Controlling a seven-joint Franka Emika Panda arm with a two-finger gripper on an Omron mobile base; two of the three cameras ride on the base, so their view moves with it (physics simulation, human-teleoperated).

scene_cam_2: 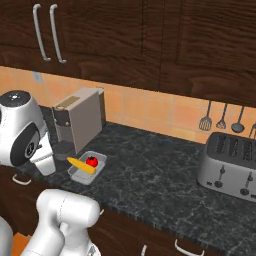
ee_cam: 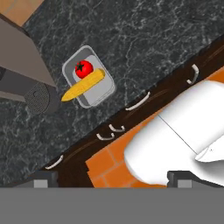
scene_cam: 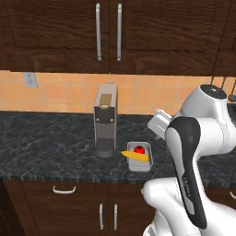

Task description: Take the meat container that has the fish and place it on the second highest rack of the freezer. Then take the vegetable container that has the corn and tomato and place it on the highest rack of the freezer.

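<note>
Closest to the hand camera, the pincer [ee_cam: 112,178] stands released, its 2 dark fingertips [ee_cam: 43,178] spread wide at the bottom of the hand view with nothing between them, hanging well above the cabinet fronts and the tiled floor. Ahead of the pincer and off to one side on the dark marble counter [ee_cam: 166,39] sits the vegetable container [ee_cam: 89,77], well apart from the fingers and untouched. It is a shallow grey metal tub, probably stiff and light, with smooth walls that I judge slippery; the thin rim on a long side looks like the best place to pinch, 1 finger inside and 1 outside, at a spot free of produce. Inside it lie 2 things: the tomato [ee_cam: 83,68], round and likely to roll if the tub tips, and the corn [ee_cam: 83,87], which rests slantwise with its tapered tip sticking out over the rim [scene_cam: 128,154], so it could slide off unless the tub is kept level. Just beyond the tub, with a strip of bare counter between them, stands a grey coffee machine [scene_cam: 106,120], which crowds that side and leaves the counter-edge side freer for the approach. Farther along the counter, well away from the pincer, a toaster [scene_cam_2: 231,166] stands below hanging utensils [scene_cam_2: 222,119].
</note>
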